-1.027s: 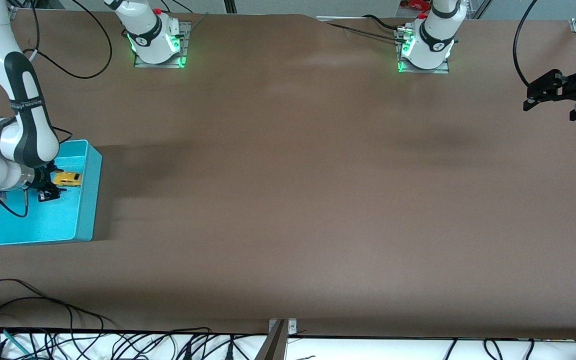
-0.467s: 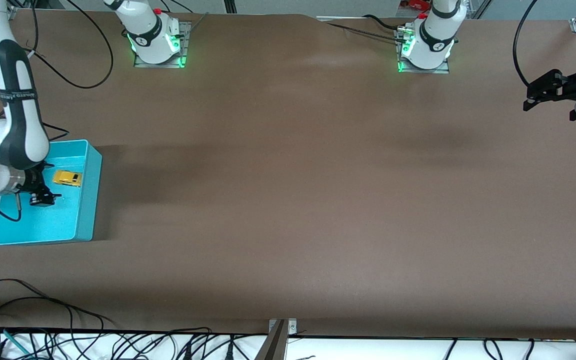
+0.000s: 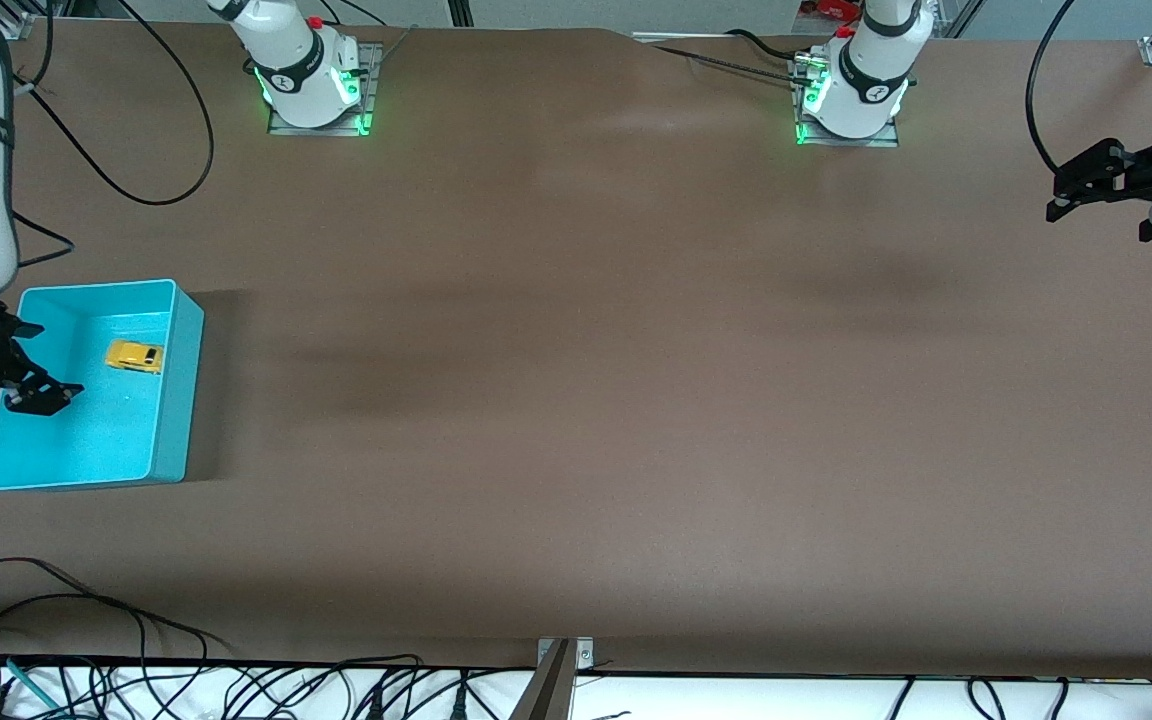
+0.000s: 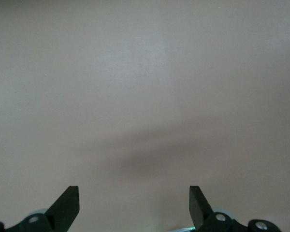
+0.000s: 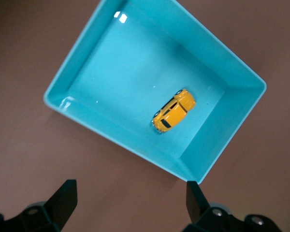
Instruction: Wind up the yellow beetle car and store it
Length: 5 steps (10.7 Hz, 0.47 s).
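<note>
- The yellow beetle car (image 3: pixel 133 356) is tiny, rounded and glossy, with dark windows; it sits on its wheels inside the turquoise bin (image 3: pixel 174 400), at the right arm's end of the table (image 3: pixel 576 400).
- Its wheels are barely visible from above.
- The right gripper (image 3: pixel 31 362) hangs over the bin's outer edge, fingers spread wide, empty; its arm is cut off by the frame.
- The left gripper (image 3: pixel 1061 193) waits over the table's other end, fingers wide, arm mostly cropped.

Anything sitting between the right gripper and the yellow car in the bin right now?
No. In the front view, only bare turquoise bin floor lies between the open right gripper and the yellow beetle car.
</note>
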Each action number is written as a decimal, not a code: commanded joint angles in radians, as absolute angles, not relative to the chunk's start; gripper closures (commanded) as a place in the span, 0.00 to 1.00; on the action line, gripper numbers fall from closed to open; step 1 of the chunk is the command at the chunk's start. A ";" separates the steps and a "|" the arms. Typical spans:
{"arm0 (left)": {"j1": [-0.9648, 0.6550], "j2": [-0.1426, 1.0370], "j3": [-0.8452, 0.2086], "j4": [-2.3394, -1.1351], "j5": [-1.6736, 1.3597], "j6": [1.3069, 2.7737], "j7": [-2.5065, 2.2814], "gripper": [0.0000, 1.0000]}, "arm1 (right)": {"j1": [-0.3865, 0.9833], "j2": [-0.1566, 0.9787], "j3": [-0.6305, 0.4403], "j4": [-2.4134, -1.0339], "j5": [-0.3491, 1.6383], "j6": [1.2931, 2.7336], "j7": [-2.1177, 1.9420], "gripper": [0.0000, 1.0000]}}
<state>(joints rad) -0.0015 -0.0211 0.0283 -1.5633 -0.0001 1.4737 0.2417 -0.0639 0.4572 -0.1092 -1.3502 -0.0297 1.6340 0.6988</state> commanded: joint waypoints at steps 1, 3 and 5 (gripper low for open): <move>-0.008 -0.015 0.034 -1.540 0.012 1.453 0.233 0.00 | -0.072 0.404 -0.091 -1.322 0.052 1.608 0.563 0.00; -0.008 -0.017 0.032 -1.540 0.012 1.453 0.235 0.00 | -0.072 0.396 -0.030 -1.245 0.038 1.611 0.429 0.00; -0.008 -0.017 0.032 -1.540 0.012 1.453 0.233 0.00 | -0.068 0.365 -0.011 -1.236 0.023 1.626 0.231 0.00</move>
